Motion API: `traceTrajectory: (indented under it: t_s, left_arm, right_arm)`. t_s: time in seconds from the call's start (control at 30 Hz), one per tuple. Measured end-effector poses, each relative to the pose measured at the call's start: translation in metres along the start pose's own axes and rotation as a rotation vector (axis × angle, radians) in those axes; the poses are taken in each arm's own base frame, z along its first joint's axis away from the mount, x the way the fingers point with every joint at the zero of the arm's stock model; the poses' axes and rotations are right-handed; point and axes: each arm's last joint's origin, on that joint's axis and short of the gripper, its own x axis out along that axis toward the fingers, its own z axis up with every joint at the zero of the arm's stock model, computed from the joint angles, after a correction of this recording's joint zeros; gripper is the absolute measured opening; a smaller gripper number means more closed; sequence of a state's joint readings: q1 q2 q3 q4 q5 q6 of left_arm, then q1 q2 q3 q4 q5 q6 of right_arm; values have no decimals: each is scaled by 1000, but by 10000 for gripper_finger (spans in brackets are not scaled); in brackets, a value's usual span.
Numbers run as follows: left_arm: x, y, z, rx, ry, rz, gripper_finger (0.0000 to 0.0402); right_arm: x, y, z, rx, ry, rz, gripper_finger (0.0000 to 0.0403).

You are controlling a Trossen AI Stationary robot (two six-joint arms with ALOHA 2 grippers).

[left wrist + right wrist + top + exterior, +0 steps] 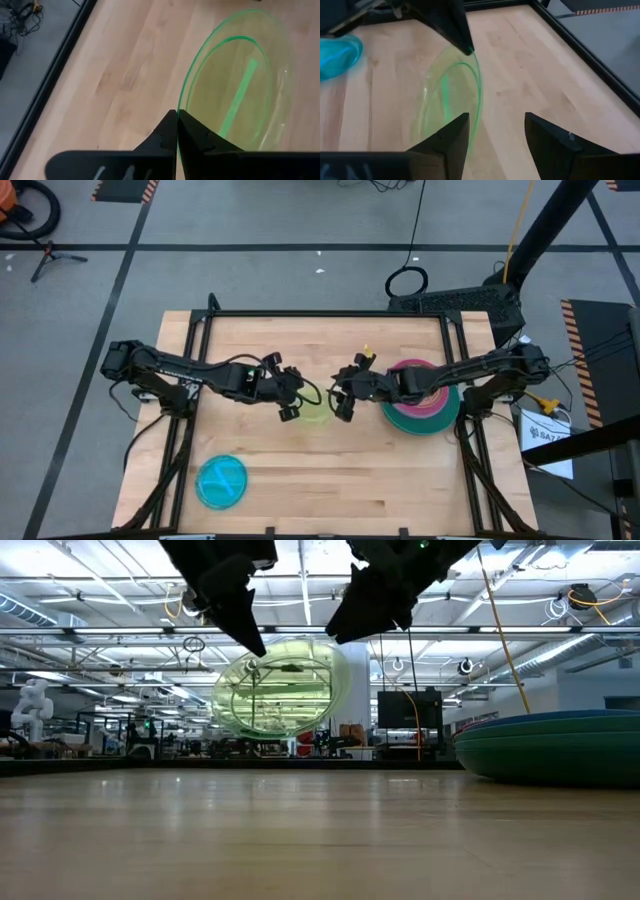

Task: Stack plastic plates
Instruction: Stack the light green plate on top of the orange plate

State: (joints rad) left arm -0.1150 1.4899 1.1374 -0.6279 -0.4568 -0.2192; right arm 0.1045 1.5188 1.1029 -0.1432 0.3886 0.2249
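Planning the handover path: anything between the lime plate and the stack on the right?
The lime plate hangs lifted, pinched by the left gripper. The open right gripper and its arm sit between it and the stack; nothing else visible does.

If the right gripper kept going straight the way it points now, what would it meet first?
Most likely the lime plate, held up off the table by the left gripper. The right gripper, jaws open, points at its rim from the other side. Depth is unclear; it might slip just past onto the table.

Glossy see-through plastic lime plate (235, 95); smooth pale wooden table (330, 480).
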Motion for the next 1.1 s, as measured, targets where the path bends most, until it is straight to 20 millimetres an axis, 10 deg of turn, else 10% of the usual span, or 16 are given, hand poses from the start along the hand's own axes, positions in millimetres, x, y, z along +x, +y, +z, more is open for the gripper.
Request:
traceTrajectory:
  t_s: [1.1]
  left_arm:
    - [-1, -2, 14, -39, -137, -9, 5]
  right_arm:
    - [5, -3, -2, -19, 15, -16, 107]
